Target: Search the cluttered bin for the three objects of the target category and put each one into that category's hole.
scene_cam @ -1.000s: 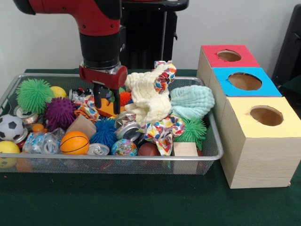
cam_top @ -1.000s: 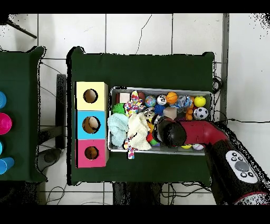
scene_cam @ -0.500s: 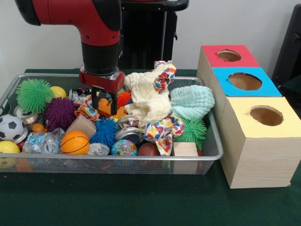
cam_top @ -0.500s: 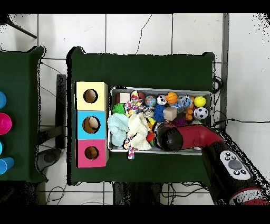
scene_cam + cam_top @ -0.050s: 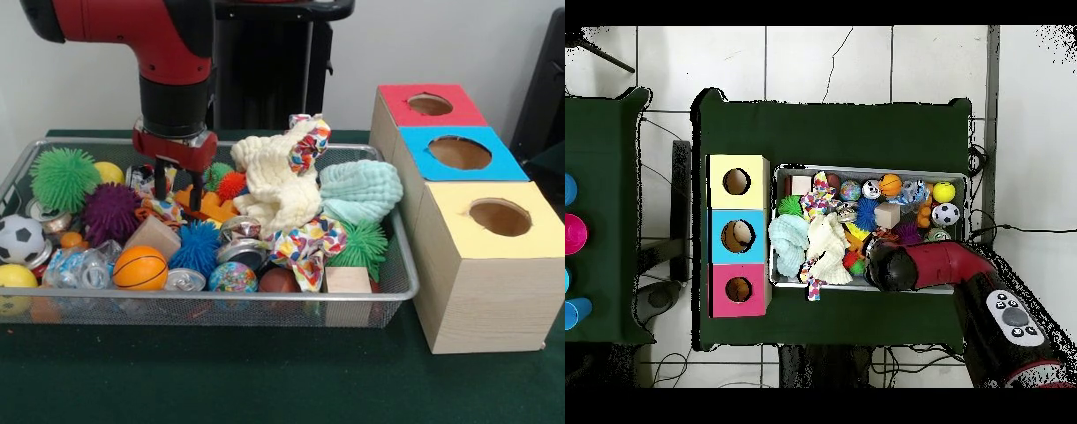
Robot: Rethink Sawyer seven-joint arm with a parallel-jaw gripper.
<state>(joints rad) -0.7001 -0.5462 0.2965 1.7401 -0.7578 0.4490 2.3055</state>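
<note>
Gripper (image 5: 176, 184): hanging over the back of the wire bin (image 5: 402, 265), two dark fingers spread apart with nothing between them, tips just above the clutter.
Below the gripper: an orange toy block (image 5: 207, 205), a red spiky ball (image 5: 232, 185) just beside it, a patterned cloth scrap (image 5: 161, 210) on the other side.
Arm (image 5: 940, 265): in the overhead view it covers the bin's robot-side edge.
Bin contents: green spiky ball (image 5: 64, 177), purple spiky ball (image 5: 112, 212), blue spiky ball (image 5: 195, 247), mini basketball (image 5: 139, 268), soccer ball (image 5: 19, 239), crushed cans, wood cube (image 5: 347, 281).
Cloths: cream cloth (image 5: 276, 181) heaped mid-bin, mint cloth (image 5: 359, 191) against it on the box side.
Boxes: red box (image 5: 426, 106), blue box (image 5: 456, 155), yellow box (image 5: 491, 231) in a row just beside the bin, each with a round hole on top.
Target category: cannot tell which.
</note>
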